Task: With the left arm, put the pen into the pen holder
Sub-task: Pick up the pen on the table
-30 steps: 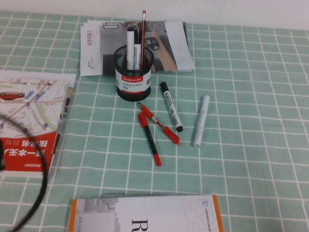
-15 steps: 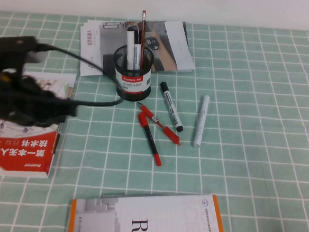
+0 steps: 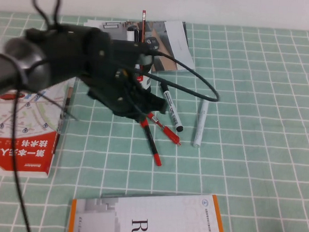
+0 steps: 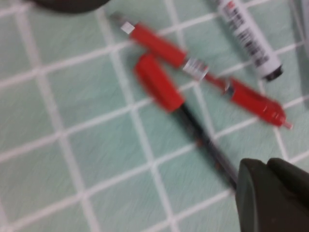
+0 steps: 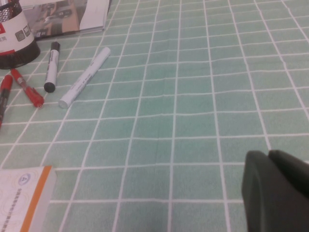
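Flat, the pen [image 3: 150, 141] lies cap toward the pen holder [image 3: 142, 83].

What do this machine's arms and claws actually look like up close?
The left arm over the table's left half is bulky, rounded and black, greyer toward the shoulder, with thin black cables looping off it. Its left gripper, by the pen, is a matte black, blunt, rounded block. The right gripper, low over bare tablecloth, looks the same: dark, smooth, rounded.
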